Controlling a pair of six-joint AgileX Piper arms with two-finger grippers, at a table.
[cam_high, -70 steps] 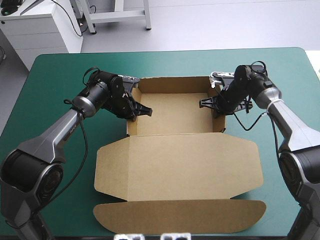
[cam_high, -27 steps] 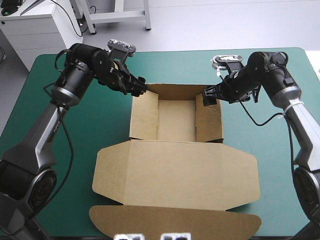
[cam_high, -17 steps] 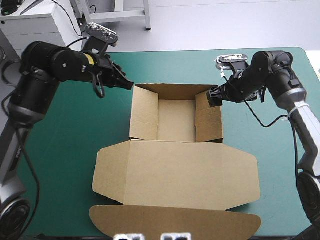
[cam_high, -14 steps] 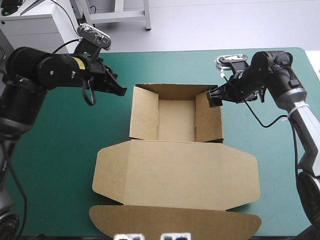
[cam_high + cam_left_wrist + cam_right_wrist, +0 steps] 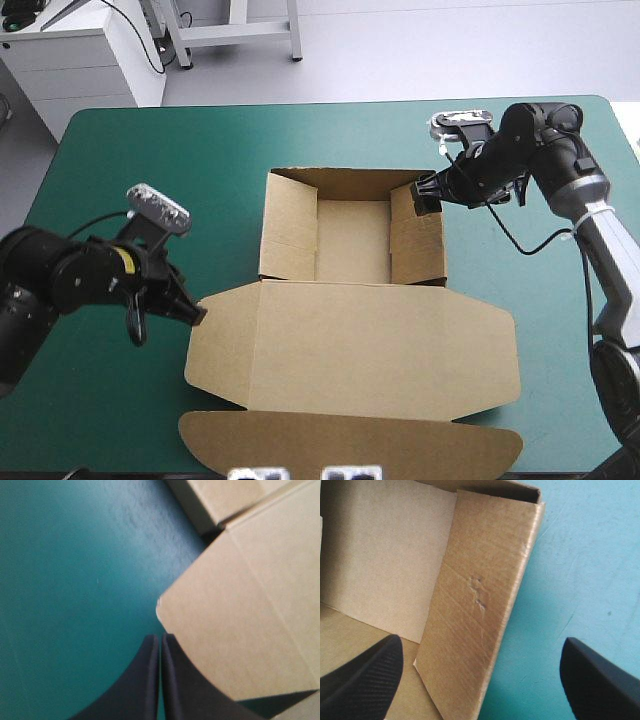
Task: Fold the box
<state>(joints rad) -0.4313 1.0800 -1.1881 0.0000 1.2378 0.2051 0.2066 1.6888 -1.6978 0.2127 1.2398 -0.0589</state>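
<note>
The box (image 5: 350, 240) sits mid-table on the teal-green cover (image 5: 130, 160). It is an open tray with its walls up toward the far edge, and its lid (image 5: 360, 345) is spread flat toward the near edge. Over on the left, the left gripper (image 5: 197, 313) is by the lid's left corner, its black fingers pressed together into a single point. Its wrist view puts that point just beside the corner's rounded edge, though I can't tell whether it touches. Across to the right, the right gripper (image 5: 425, 195) hangs at the tray's far right corner with its fingers spread wide. Its wrist view shows the right wall (image 5: 480, 595) standing upright between them, with one finger over the tray's inside and the other out over the cover. No contact with the board is visible there.
</note>
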